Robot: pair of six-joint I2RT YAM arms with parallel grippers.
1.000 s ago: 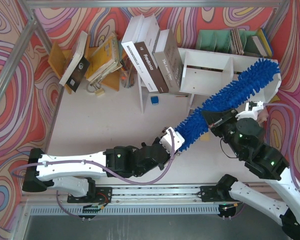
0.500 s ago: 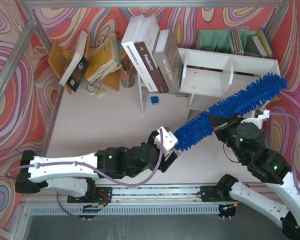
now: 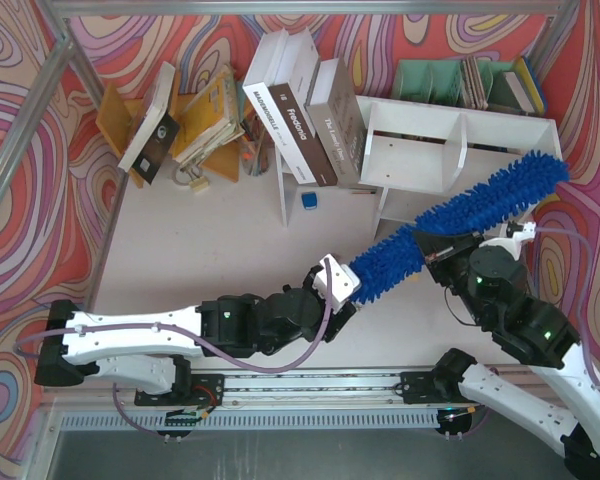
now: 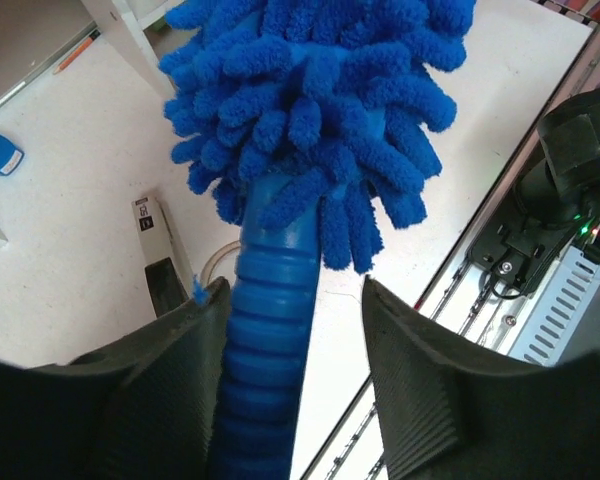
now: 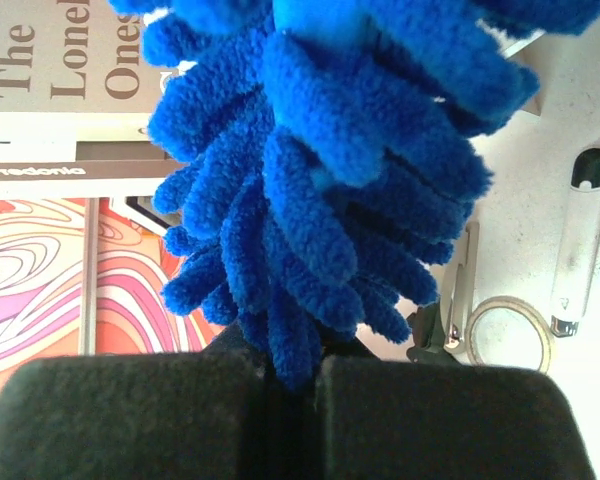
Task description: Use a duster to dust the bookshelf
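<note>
We have dropped the duster [image 3: 450,215] off the bookshelf [image 3: 460,130] top, far right corner, so another pass seems needed. The right gripper [image 5: 290,370] clamps its fluff; the left gripper [image 4: 295,300] stands apart around the handle [image 4: 270,340].

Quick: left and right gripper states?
Left gripper: open, straddling the ribbed handle of the fluffy bright-blue microfibre duster, gap at one finger.
Right gripper: shut on that duster's shaggy head.

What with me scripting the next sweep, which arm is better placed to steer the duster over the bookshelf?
Right. The right pincer is shut on the duster mid-length, nearest the bookshelf, so it probably steers best. The left pincer merely straddles the handle, gap showing.
</note>
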